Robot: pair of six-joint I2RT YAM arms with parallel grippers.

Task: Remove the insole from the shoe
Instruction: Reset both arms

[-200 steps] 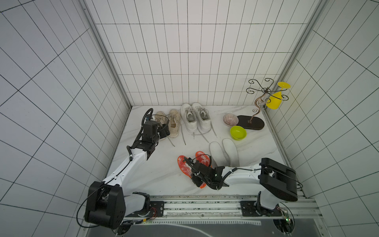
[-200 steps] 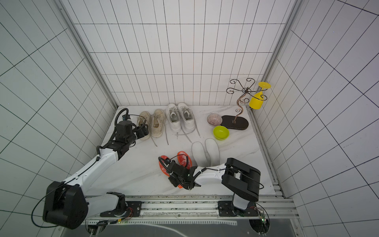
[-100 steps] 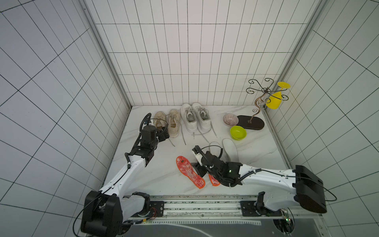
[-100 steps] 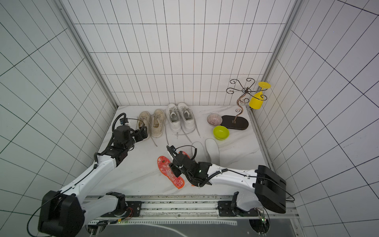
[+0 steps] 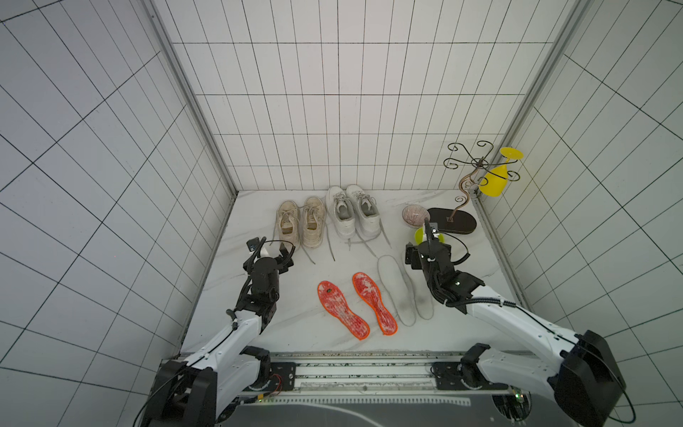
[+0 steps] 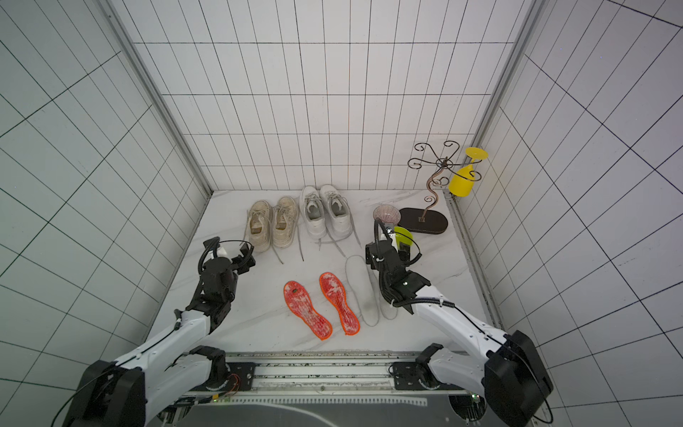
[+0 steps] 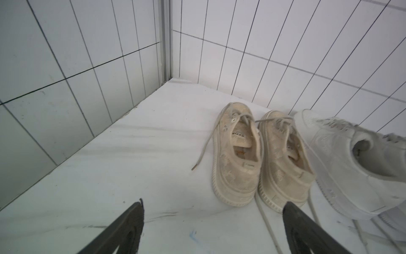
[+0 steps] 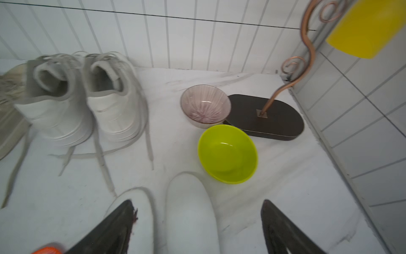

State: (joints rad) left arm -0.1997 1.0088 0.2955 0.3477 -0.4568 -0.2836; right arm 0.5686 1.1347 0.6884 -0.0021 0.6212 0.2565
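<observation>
Two orange insoles (image 5: pixel 343 308) (image 5: pixel 374 302) lie flat side by side on the white table, near its front. To their right lie two white insoles (image 5: pixel 397 292) (image 8: pixel 191 215). A beige pair of shoes (image 5: pixel 301 223) (image 7: pixel 236 158) and a white pair (image 5: pixel 353 210) (image 8: pixel 87 103) stand at the back. My left gripper (image 5: pixel 269 248) (image 7: pixel 213 205) is open and empty, just in front of the beige shoes' heels. My right gripper (image 5: pixel 427 251) (image 8: pixel 197 203) is open and empty above the white insoles' far ends.
A lime green bowl (image 8: pixel 227 154) sits just beyond the right gripper, with a pink glass bowl (image 8: pixel 205 106) behind it. A dark oval stand base (image 5: pixel 452 222) with copper scrolls holds a yellow cup (image 5: pixel 495 181) at the back right. Loose laces (image 5: pixel 364 242) trail forward. Tiled walls close three sides.
My right gripper opened, left the orange insoles at the front and moved back and right over the white insoles. My left gripper drew back from the beige shoes.
</observation>
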